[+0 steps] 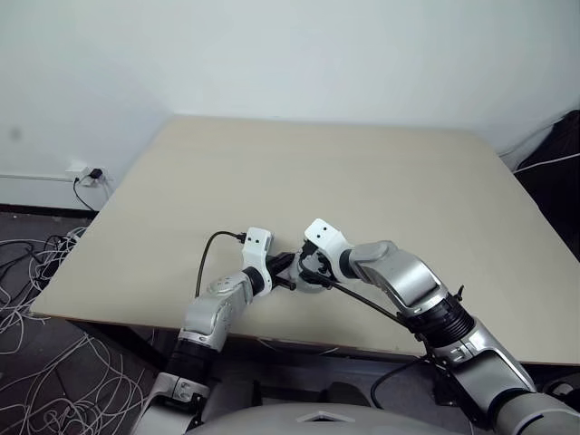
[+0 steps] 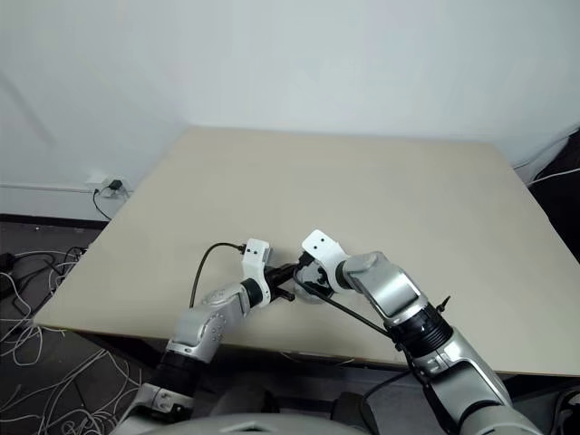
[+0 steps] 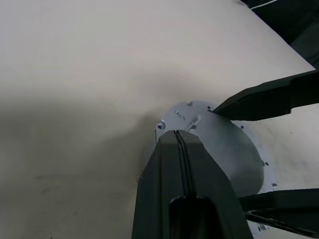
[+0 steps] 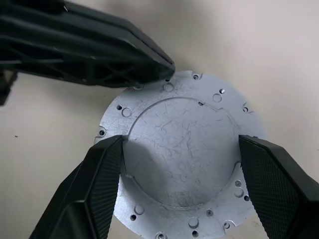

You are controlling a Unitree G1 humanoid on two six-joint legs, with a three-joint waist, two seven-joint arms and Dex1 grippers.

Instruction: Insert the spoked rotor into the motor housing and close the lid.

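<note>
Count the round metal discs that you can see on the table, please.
1: the lid, on the table near its front edge, between the right gripper's fingers, the shut left gripper at its rim. Others may be hidden beneath it.

A pale beige counter (image 1: 362, 181) stands against a white wall (image 1: 290, 54). Both arms meet near the counter's near edge, left of its middle. The left tool (image 1: 288, 275) and right tool (image 1: 313, 272) sit close together there over a small silvery disc (image 1: 317, 285), mostly hidden. White cables (image 1: 36, 362) litter the dark floor beside the left edge.
</note>
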